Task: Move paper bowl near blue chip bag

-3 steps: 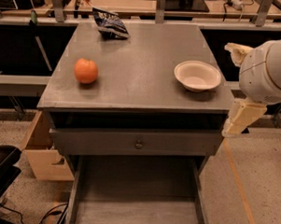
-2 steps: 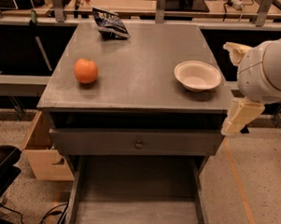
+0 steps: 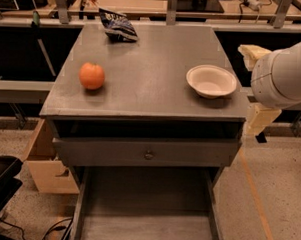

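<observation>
The paper bowl [image 3: 211, 80] is off-white and stands upright on the right side of the grey table [image 3: 153, 67], near its front right corner. The blue chip bag [image 3: 117, 26] lies crumpled at the far edge, left of centre. My gripper [image 3: 249, 89] hangs just off the table's right edge, to the right of the bowl and apart from it. One cream finger [image 3: 253, 51] shows above the white wrist and the other below it, so the gripper stands open and empty.
An orange fruit [image 3: 92, 75] sits on the left side of the table. Below the top, a drawer [image 3: 146, 212] is pulled out toward me. A cardboard box [image 3: 43, 162] stands on the floor at the left. Benches with cables run behind the table.
</observation>
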{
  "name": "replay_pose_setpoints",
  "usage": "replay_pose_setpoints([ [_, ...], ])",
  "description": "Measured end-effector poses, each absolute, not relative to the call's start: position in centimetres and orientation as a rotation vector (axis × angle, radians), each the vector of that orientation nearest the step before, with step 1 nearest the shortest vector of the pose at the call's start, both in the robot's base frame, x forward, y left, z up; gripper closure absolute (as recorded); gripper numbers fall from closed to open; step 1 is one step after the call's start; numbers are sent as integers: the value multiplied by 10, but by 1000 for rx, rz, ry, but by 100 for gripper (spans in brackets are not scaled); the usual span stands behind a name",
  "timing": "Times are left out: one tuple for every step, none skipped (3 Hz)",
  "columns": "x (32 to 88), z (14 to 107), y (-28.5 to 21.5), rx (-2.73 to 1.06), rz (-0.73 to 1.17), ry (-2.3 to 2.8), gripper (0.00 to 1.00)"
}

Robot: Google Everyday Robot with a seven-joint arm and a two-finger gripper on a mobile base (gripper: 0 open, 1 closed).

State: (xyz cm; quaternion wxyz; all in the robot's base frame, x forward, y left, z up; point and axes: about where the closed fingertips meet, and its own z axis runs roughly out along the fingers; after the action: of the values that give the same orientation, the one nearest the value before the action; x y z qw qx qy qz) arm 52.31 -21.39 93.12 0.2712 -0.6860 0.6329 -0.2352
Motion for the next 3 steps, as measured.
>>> replay_pose_setpoints([
  [546, 926, -231, -1838, -673, 1665, 0],
  [575, 920, -251, -1803, -673, 1618, 0],
  [602, 909, -260, -1765, -640, 1582, 0],
])
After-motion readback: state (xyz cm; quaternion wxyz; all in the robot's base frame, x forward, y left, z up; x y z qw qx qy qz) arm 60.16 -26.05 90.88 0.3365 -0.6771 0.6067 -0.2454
